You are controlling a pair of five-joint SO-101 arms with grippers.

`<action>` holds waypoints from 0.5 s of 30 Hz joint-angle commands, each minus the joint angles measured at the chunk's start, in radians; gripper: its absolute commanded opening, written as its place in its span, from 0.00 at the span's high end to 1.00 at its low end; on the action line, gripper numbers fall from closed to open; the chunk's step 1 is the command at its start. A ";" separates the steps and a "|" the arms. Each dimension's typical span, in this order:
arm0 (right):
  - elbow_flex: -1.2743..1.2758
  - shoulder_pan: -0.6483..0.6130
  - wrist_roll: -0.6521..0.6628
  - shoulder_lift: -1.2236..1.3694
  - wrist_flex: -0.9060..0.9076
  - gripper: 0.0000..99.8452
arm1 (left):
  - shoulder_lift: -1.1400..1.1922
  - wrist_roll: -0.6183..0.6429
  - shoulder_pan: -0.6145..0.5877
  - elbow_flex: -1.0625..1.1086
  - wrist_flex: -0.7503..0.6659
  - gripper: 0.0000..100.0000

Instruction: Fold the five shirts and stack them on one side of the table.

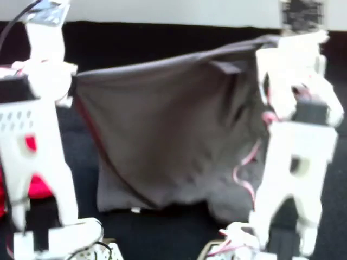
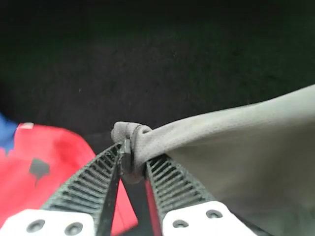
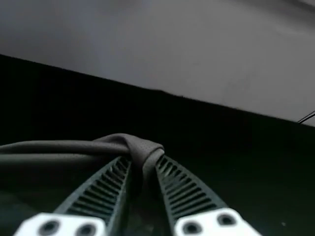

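A grey shirt (image 1: 168, 141) hangs stretched between the two arms above the black table, its lower hem near the table at the front. The left gripper (image 2: 132, 157) is shut on one bunched corner of the grey shirt (image 2: 236, 142); in the high view this arm (image 1: 38, 108) stands at the left. At the shirt's other end the right gripper (image 3: 142, 164) is pinched on a rolled edge of the grey shirt (image 3: 74, 147), and its arm (image 1: 295, 124) rises at the right.
A red garment (image 2: 44, 167) lies on the table below the left gripper, with a blue piece (image 2: 6, 135) beside it; the red garment (image 1: 38, 187) also peeks out behind the left arm. A pale wall (image 1: 173, 11) runs along the far edge of the black table (image 1: 173, 233).
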 commanded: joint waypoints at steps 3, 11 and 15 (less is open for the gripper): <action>-0.160 -0.005 -0.009 0.219 -0.125 0.99 | 0.308 -0.061 0.033 -0.323 -0.074 0.99; -0.659 -0.012 -0.009 0.490 0.079 0.99 | 0.653 -0.110 0.041 -0.944 0.063 0.99; -0.819 -0.012 -0.011 0.593 0.163 0.99 | 0.728 -0.129 0.036 -1.095 0.103 0.99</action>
